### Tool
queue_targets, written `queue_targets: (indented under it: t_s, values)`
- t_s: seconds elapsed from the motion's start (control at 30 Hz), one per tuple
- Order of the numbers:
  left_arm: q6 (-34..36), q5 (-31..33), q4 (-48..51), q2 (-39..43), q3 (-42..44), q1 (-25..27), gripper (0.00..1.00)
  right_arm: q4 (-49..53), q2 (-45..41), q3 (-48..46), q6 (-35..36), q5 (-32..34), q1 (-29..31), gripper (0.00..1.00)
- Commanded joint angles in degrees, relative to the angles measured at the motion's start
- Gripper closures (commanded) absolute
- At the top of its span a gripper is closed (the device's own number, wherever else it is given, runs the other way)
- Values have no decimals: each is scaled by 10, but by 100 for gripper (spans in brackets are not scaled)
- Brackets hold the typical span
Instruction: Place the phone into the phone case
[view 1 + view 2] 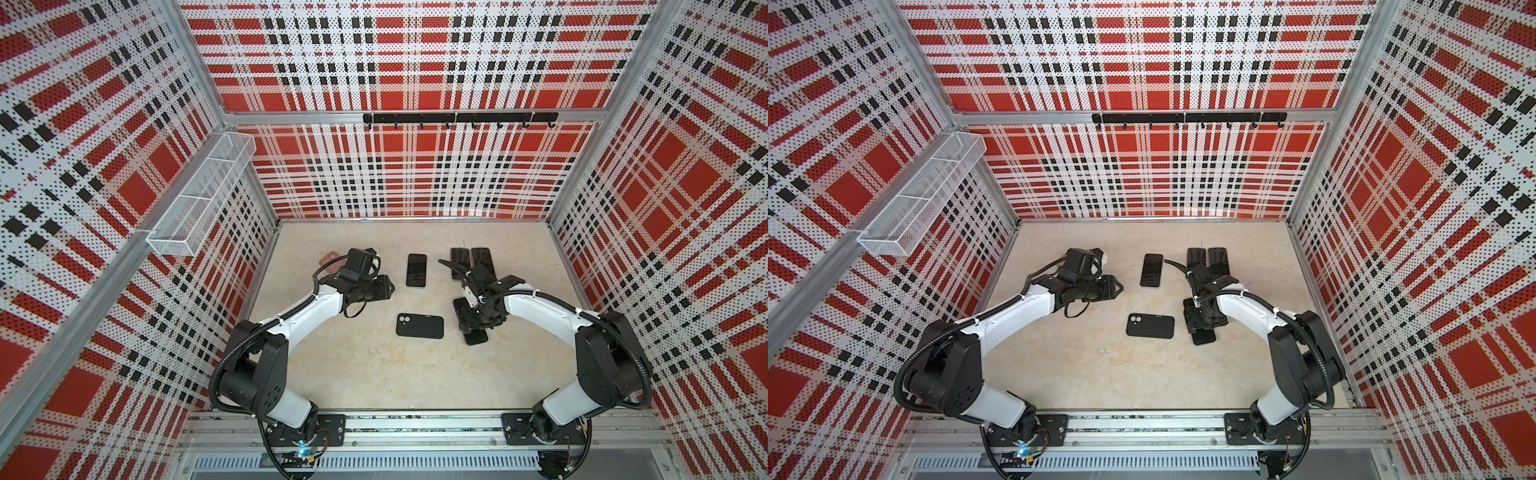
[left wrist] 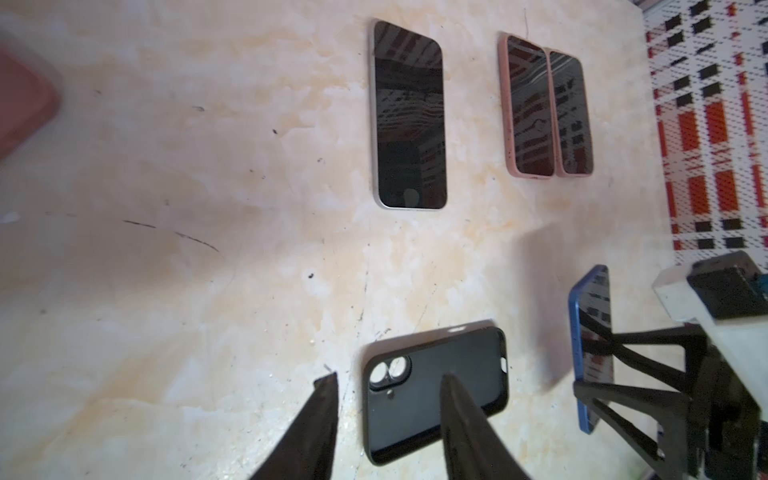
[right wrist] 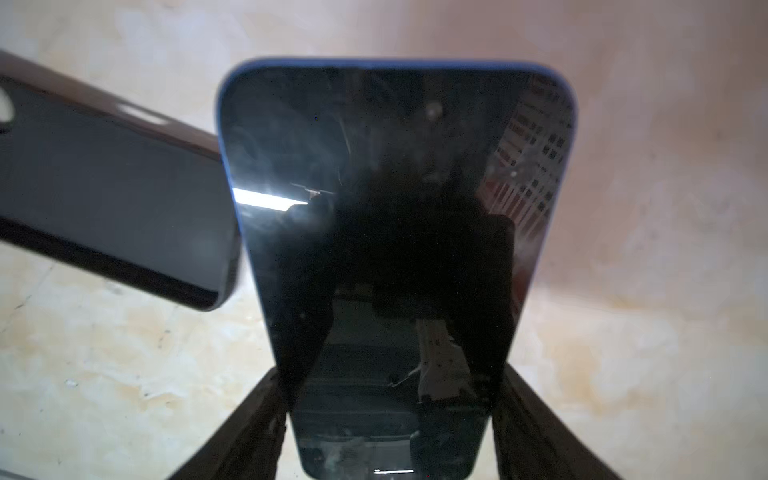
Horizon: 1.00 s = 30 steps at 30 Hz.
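marbled tabletop (image 1: 374, 374): my right tool (image 3: 388, 374) pinches blue phone (image 3: 395, 187) by its long edges, at 3 o'clock of black case (image 1: 419, 326). my left tool (image 2: 387, 377) spread, empty, at 11 o'clock.

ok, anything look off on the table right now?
Nothing spilled or broken. One oddity: the blue phone looks tilted rather than flat, pinched in the right gripper beside the black case. The bare phone and the pink-cased pair lie flat; the left gripper is open and empty.
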State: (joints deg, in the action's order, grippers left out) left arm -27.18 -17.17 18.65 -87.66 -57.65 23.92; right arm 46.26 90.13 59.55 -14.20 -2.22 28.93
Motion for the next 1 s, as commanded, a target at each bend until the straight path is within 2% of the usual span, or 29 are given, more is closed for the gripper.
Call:
queue_targets:
  t_s: [0.0,0.17,0.27,0.43,0.67,0.97]
  values:
    - [-26,-122,-60,1,30,-16,50,-34,5,24,118,-29,18,53]
    - [-77,-211,-140,7,65,-22,39,-68,12,44,261,-64,60,62]
    - [-95,-233,-172,5,82,-22,33,-80,21,53,328,-92,70,67]
    - [-103,-254,-201,-3,98,-20,32,-97,28,57,415,-147,79,69]
    - [-98,-264,-211,-26,101,-3,34,-84,51,82,463,-173,89,69]
    - [-103,-273,-228,-50,103,11,48,-87,65,93,481,-176,93,67]
